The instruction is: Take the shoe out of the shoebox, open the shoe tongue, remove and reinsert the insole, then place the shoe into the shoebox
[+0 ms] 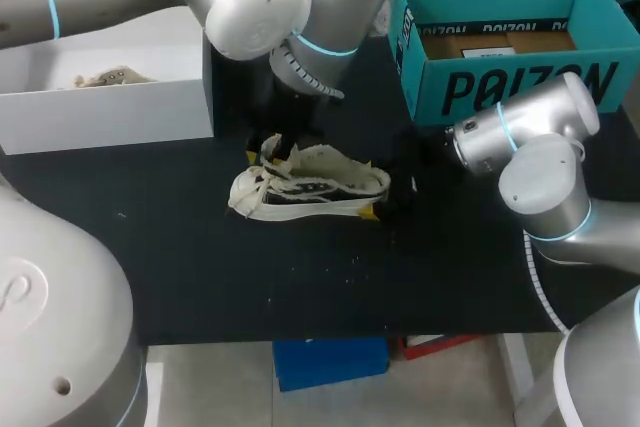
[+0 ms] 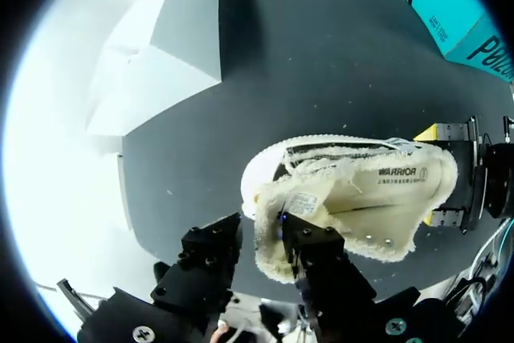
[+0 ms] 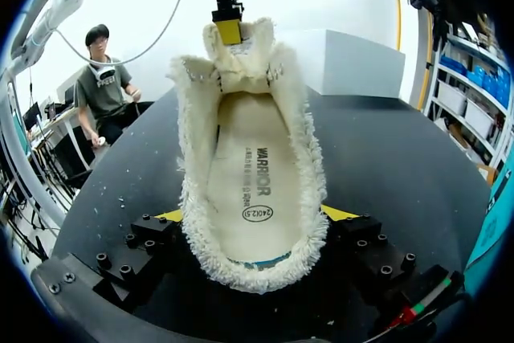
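Observation:
A cream fleece-lined shoe (image 1: 310,187) stands upright in the middle of the black table. Its tongue (image 3: 237,66) is pulled up and back, so the printed insole (image 3: 253,190) shows inside. My right gripper (image 3: 257,214) straddles the heel, with a yellow tip pressed against each side of the shoe. My left gripper (image 2: 261,251) is at the tongue end with its fingers apart. The tongue's fleecy edge (image 2: 309,206) sits between the fingers. The teal shoebox (image 1: 500,87) stands open at the back right.
A white open box (image 1: 110,112) stands at the back left, close to my left arm. Bare black table (image 1: 200,277) lies in front of the shoe, up to the front edge.

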Robot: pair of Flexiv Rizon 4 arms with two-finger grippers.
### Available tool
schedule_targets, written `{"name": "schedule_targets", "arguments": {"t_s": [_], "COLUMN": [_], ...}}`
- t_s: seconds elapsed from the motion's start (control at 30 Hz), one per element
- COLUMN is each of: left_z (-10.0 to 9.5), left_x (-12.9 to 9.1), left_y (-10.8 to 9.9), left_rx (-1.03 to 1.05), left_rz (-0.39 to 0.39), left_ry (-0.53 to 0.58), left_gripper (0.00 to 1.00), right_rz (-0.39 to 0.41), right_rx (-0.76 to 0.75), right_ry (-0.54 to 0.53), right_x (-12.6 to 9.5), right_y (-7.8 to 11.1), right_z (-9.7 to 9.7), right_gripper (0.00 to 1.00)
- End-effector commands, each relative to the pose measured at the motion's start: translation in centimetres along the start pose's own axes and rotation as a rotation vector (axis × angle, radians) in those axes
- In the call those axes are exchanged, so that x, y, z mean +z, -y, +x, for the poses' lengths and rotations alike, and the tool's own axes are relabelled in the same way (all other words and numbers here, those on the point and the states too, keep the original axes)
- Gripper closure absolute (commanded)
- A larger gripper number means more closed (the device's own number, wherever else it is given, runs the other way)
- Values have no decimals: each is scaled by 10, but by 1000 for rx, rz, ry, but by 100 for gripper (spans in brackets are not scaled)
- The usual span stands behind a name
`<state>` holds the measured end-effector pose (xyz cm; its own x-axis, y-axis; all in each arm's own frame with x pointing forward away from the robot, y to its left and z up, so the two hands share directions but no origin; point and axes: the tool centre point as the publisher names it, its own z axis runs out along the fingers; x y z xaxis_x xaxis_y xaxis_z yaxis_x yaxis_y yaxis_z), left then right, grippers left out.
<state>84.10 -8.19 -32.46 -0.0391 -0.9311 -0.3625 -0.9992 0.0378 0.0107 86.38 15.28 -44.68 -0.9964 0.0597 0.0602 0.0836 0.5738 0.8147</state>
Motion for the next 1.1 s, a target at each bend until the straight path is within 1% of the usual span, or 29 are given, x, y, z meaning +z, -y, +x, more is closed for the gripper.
{"name": "schedule_targets", "arguments": {"t_s": [0.03, 0.2, 0.33, 0.6, 0.87, 0.97, 1.03, 1.1], "left_z": [-13, -26, -34, -43, -48, -49, -50, -52], "left_x": [1, 4, 9, 31, 49, 46, 38, 26], "left_y": [-2, -3, -6, -12, -10, -9, -8, -7], "left_rx": [-15, -36, -50, -75, -85, -79, -58, -7], "left_rz": [4, 5, -8, -55, -92, -94, -71, -32], "left_ry": [-17, -22, -23, -30, -35, -45, -70, -112], "left_gripper": [0, 0, 0, 0, 0, 0, 0, 0], "right_rz": [1, 1, 1, 1, 1, 1, 1, 1], "right_rx": [1, 1, 1, 1, 1, 1, 1, 1], "right_ry": [1, 1, 1, 1, 1, 1, 1, 1], "right_x": [1, 1, 1, 1, 1, 1, 1, 1], "right_y": [2, 2, 2, 2, 2, 2, 2, 2], "right_z": [-1, -1, -1, -1, -1, -1, -1, -1], "right_gripper": [100, 100, 100, 100, 100, 100, 100, 100]}}
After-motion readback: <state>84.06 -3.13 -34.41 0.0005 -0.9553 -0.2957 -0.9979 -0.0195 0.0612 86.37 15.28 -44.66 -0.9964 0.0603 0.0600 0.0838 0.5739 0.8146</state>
